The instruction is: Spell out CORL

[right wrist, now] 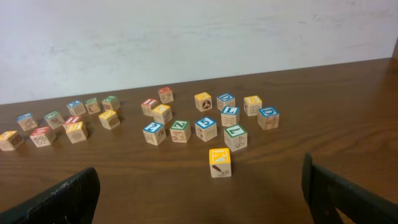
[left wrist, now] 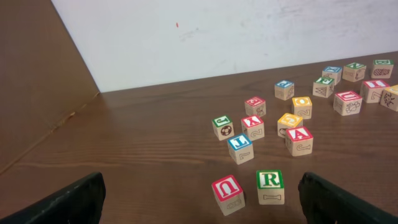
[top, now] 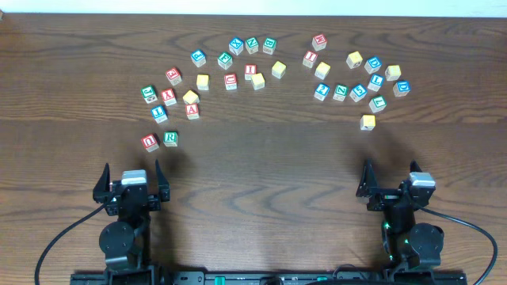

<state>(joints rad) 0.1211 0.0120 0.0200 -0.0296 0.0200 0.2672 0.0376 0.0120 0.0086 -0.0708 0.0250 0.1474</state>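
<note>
Many wooden letter blocks lie in a loose arc across the far half of the table [top: 261, 174]. A green R block [top: 170, 138] and a red U block [top: 150, 142] are nearest my left gripper [top: 132, 174], which is open and empty, well short of them. In the left wrist view the R block [left wrist: 270, 186] and U block [left wrist: 227, 194] sit between the open left gripper's fingers [left wrist: 202, 208]. My right gripper [top: 390, 174] is open and empty. A yellow picture block [top: 367, 122] is the one nearest it, and it also shows in the right wrist view [right wrist: 219, 162], ahead of the right gripper's fingers [right wrist: 202, 205].
One cluster of blocks spreads over the left and middle [top: 230, 67], and another lies at the right [top: 360, 75]. Most letters are too small to read. A white wall [left wrist: 217, 31] runs behind the table's far edge.
</note>
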